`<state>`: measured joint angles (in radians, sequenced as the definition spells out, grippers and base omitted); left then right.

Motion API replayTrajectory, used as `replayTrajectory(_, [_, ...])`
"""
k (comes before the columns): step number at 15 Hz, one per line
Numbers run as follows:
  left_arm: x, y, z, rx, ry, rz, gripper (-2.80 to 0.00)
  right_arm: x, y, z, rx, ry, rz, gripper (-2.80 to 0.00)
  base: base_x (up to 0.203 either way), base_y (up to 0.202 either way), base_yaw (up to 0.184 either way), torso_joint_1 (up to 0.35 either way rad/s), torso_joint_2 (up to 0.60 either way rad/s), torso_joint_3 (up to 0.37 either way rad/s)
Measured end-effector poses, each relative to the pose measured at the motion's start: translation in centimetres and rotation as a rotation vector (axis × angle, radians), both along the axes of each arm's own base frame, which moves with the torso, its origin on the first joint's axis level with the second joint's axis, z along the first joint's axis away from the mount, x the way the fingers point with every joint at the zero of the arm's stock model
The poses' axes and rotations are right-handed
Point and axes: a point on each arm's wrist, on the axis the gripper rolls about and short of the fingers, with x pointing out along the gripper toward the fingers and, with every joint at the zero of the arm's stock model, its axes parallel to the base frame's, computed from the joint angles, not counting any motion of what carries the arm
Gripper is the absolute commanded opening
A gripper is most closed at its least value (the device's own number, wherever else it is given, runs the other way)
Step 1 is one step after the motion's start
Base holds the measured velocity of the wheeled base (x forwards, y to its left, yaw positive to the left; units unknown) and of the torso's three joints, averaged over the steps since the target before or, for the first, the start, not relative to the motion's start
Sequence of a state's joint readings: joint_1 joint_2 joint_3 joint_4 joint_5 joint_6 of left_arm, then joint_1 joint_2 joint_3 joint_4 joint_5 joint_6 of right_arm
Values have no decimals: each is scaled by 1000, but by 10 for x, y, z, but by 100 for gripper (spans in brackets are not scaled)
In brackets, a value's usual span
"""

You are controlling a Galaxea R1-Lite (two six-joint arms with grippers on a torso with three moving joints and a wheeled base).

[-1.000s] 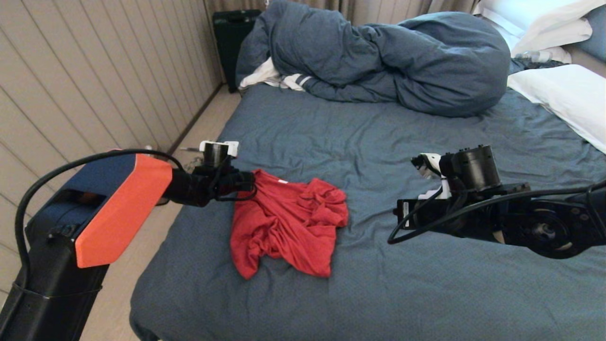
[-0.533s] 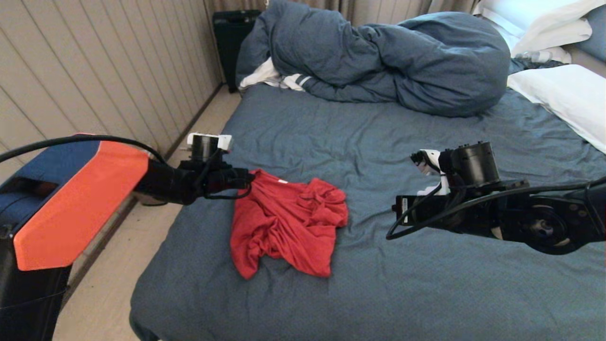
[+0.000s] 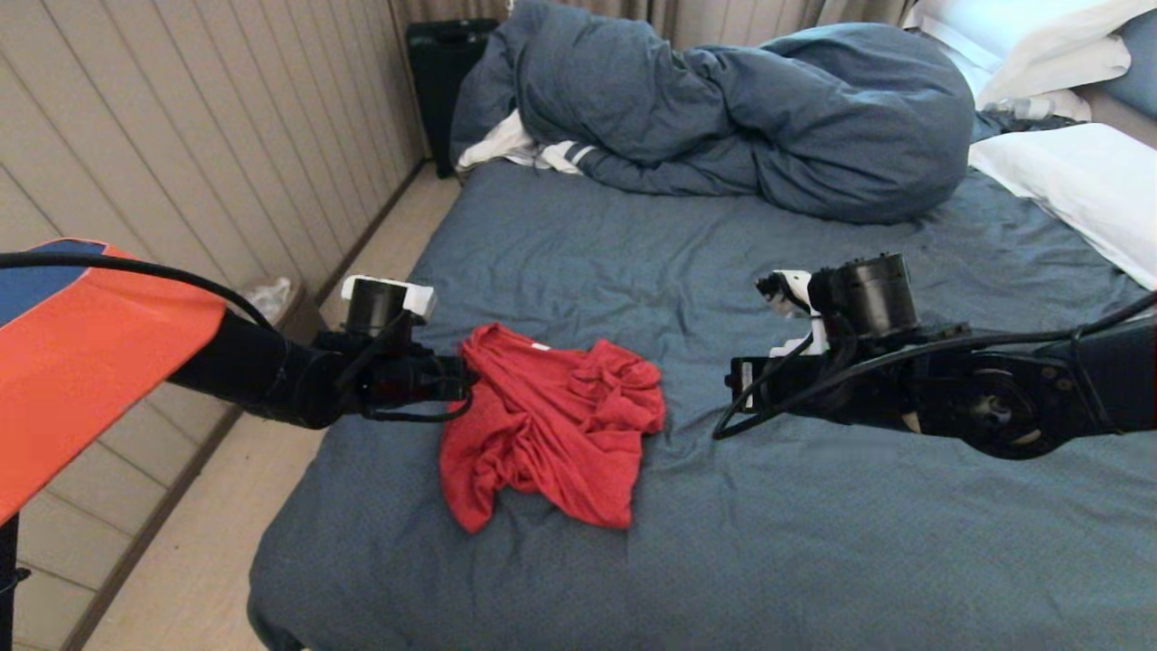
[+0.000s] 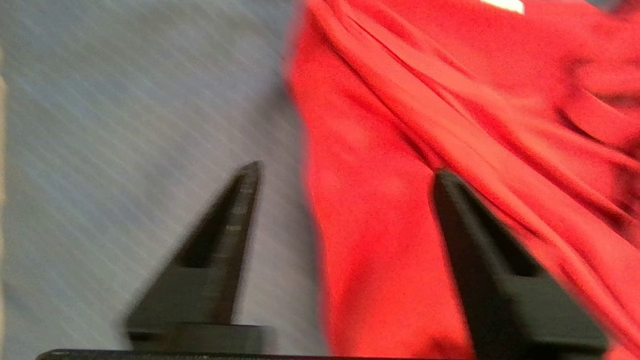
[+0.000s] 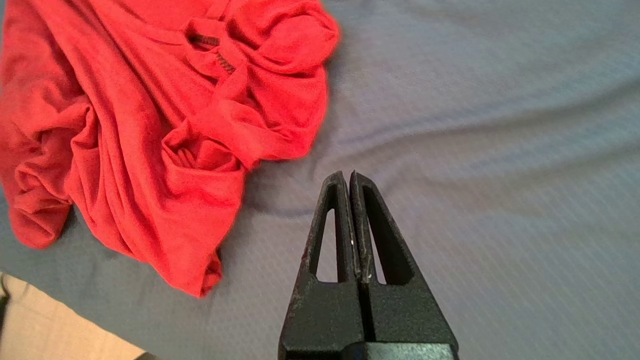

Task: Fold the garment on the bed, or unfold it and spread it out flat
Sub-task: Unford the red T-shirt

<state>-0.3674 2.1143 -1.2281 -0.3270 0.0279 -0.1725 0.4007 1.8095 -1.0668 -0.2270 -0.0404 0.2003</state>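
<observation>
Lying crumpled near the bed's point(image 3: 560, 579) left front edge, the garment point(image 3: 551, 425) is sitting between 2 grippers: left gripper point(image 4: 345, 175) is straddling its edge, parted, gripping nothing; right gripper point(image 5: 348, 175) is hovering pinched together, empty, over bare sheet.

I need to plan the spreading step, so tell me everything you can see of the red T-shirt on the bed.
The red knit T-shirt lies crumpled on the wrinkled dark blue-grey bed sheet, near the bed's left edge. Its cloth is bunched in twisted folds, thickest on its right side; a corner trails toward the foot. A small white tag shows at its far edge. No lettering is visible. The open left gripper straddles its left edge, one finger over the cloth, one over the sheet. The shut right gripper hovers apart, to its right.
</observation>
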Motion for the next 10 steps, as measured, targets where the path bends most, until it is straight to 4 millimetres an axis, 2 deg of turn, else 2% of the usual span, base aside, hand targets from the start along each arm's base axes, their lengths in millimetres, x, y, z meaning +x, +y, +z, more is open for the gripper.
replayTrajectory(6, [-17,-7,13,-21,-6,-16,-280,21,12,-12,-3,18,44,-280,0,0,0,0,0,0])
replayTrajectory(10, [-36,-13,-1,-1,57,-5,-280,25,15,-18,-6,33,47,-280,0,0,0,0,0,0])
